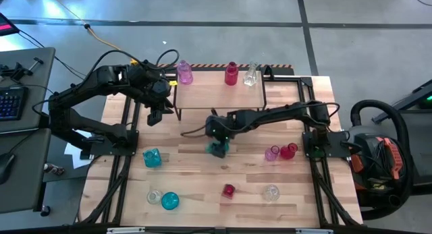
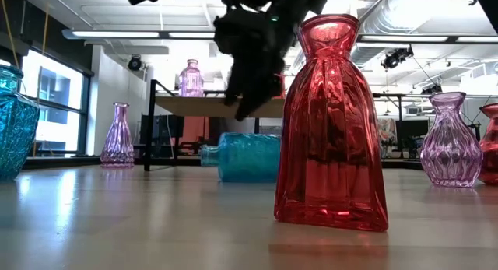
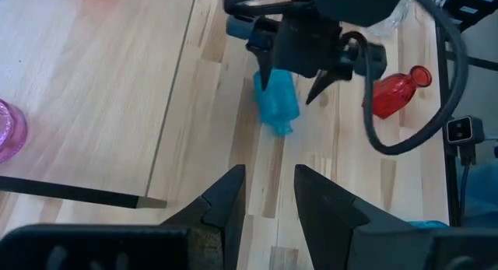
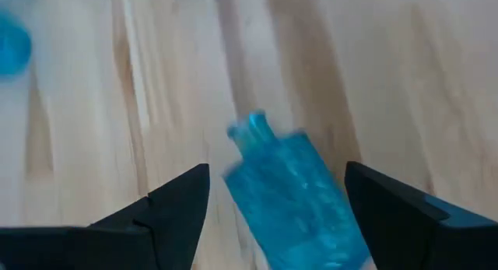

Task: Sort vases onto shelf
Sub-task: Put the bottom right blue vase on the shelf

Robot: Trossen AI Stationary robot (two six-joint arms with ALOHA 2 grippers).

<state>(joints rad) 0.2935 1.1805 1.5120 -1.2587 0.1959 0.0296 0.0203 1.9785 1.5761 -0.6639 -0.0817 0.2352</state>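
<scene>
A teal bottle-shaped vase (image 4: 292, 192) lies on its side on the table (image 1: 202, 177), below the shelf's near edge. My right gripper (image 4: 276, 196) hangs over it, open, slanting down, with one finger on either side of the vase's body and no touch that I can see. In the left wrist view the same fingers (image 3: 264, 71) straddle the teal vase (image 3: 276, 103). The shelf (image 1: 216, 96) holds a pink vase (image 1: 183, 73), a red vase (image 1: 231, 73) and a clear vase (image 1: 251, 75), all upright. My left gripper (image 3: 268, 196) waits open and empty beside the shelf's left end.
Upright on the table stand a teal vase (image 1: 152, 157), a clear vase (image 1: 154, 195), a round teal vase (image 1: 170, 201), a red vase (image 1: 229, 191), a clear vase (image 1: 271, 192), and a pink (image 1: 272, 153) and red vase (image 1: 289, 150) side by side.
</scene>
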